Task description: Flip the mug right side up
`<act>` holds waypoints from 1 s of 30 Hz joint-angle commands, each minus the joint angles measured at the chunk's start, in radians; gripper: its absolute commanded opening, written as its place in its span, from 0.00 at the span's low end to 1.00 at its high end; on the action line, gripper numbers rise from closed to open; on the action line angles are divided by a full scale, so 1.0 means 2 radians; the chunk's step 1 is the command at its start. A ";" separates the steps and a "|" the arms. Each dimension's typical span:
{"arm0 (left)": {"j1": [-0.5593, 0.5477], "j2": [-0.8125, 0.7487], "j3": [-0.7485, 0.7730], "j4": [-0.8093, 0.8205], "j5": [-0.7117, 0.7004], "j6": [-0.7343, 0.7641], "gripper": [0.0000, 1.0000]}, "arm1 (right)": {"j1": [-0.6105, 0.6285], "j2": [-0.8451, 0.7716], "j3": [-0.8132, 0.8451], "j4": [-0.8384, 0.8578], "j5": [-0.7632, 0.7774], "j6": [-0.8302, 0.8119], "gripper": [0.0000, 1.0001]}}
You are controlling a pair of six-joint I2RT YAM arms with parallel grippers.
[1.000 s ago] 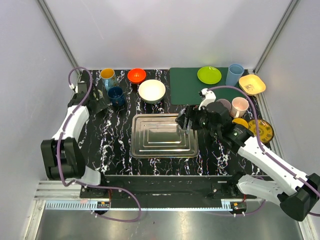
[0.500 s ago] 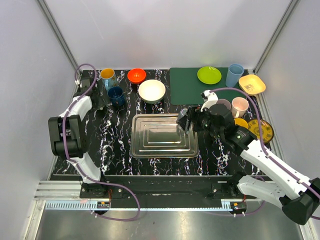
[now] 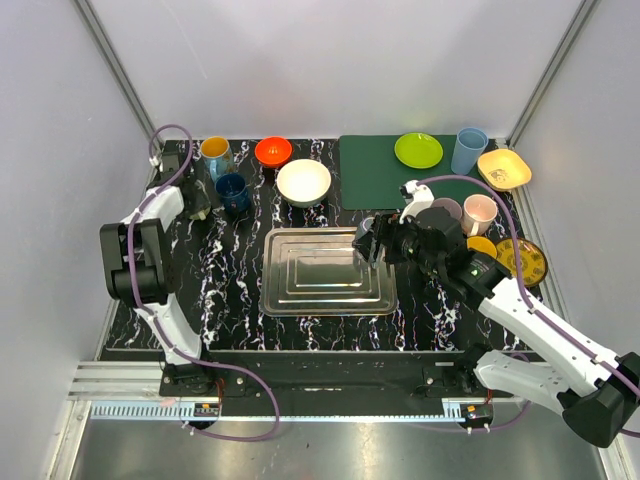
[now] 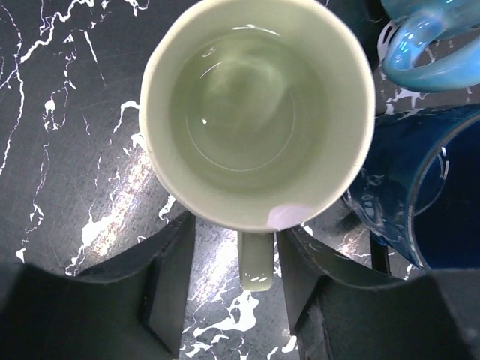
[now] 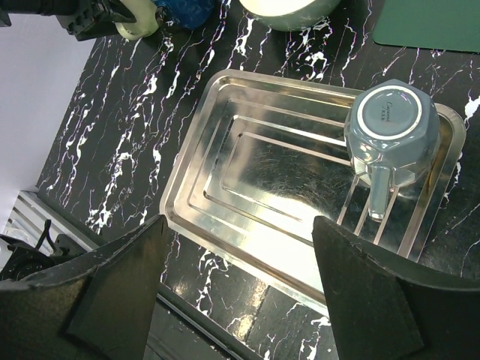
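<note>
White walls close in a black, white-veined table point(image 3: 230, 270), with a steel tray point(image 3: 320, 290) lying at its middle. In the right wrist view the grey-blue mug point(image 5: 391, 120) stands upside down, base up, in the upper right corner of that tray. Its handle points toward the bottom of the frame. The right gripper point(image 5: 244, 296) hangs above the tray with its jaws spread wide and nothing between them; the mug sits above the right-hand jaw in that frame, apart from it.

At the upper left of the top view, the left gripper point(image 3: 195, 195) sits over a cluster of cups. Its wrist view looks straight down into an upright pale green mug point(image 4: 255, 112), whose handle points toward the bottom of the frame. The jaws stand half open, one to each side of the handle, with a gap showing on both sides. A dark blue mug point(image 4: 420, 187) stands just beside the pale one, at the right edge. A white bowl point(image 3: 303, 182) and a green mat point(image 3: 370, 170) lie above the tray in the top view.
</note>
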 commanded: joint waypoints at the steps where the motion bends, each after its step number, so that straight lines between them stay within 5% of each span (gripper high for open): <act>1: 0.005 0.010 0.030 0.015 -0.004 0.008 0.46 | 0.001 0.000 0.001 0.011 0.005 -0.003 0.83; 10: 0.009 -0.009 0.023 0.020 0.001 0.006 0.01 | 0.001 0.008 -0.002 0.018 0.003 0.001 0.83; 15: 0.009 -0.077 -0.019 0.026 0.006 -0.018 0.00 | 0.001 0.008 -0.008 0.029 -0.004 0.005 0.82; 22: -0.010 -0.349 -0.109 0.012 0.067 -0.104 0.00 | 0.001 0.024 0.002 0.066 -0.067 0.029 0.82; 26: -0.087 -0.469 -0.141 0.005 0.081 -0.161 0.00 | 0.001 0.037 0.011 0.114 -0.132 0.063 0.83; 30: -0.122 -0.564 -0.218 0.142 0.247 -0.255 0.00 | 0.002 0.059 0.018 0.204 -0.226 0.126 0.83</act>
